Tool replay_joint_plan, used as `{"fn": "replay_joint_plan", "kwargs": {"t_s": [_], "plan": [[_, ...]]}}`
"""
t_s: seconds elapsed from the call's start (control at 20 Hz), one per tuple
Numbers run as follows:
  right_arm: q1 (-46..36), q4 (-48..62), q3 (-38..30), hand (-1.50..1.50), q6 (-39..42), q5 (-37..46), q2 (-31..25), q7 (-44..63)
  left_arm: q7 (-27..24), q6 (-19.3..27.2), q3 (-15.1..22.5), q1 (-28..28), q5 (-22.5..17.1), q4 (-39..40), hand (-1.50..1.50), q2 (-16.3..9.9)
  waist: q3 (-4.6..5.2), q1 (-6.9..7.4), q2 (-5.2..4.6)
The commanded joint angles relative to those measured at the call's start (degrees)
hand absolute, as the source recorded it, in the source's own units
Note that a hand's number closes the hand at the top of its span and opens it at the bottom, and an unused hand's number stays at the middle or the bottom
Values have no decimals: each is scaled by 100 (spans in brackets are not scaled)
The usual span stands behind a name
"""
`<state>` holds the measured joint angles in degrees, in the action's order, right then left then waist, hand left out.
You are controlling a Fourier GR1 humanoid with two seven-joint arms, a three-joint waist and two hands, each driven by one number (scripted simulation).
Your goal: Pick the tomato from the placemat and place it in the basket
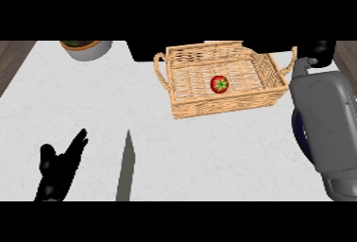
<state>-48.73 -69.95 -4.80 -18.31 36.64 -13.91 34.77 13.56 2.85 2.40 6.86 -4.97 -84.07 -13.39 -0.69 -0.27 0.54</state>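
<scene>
While the round red tomato (219, 84) sat in the woven basket (230, 106), the left hand (59, 165) rested open, lower left.

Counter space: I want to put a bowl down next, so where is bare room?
The widest bare stretch lies in front of the basket, between the left hand and the right forearm. Another patch sits between the pot and the basket. The basket, holding the tomato, crowds the upper right.
</scene>
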Motion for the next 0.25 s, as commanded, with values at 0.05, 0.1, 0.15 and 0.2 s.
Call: {"fn": "replay_joint_plan", "kwargs": {"t_s": [0.05,0.1,0.15,0.2], "plan": [[348,-485,-502,-150,-50,-237,-354,146,219,-86,40,260,-45,143,0,62,67,6,-39],[819,-951,-526,-150,410,-449,-646,87,187,-114,-216,181,-172,319,0,-58,68,-95,-20],[685,-1118,-627,-150,554,-436,-827,361,214,7,14,206,5,164,0,107,69,-77,-18],[1033,-1115,-789,-150,429,-654,-793,-16,266,-189,-195,93,-171,217,0,-86,67,-51,-35]]}}
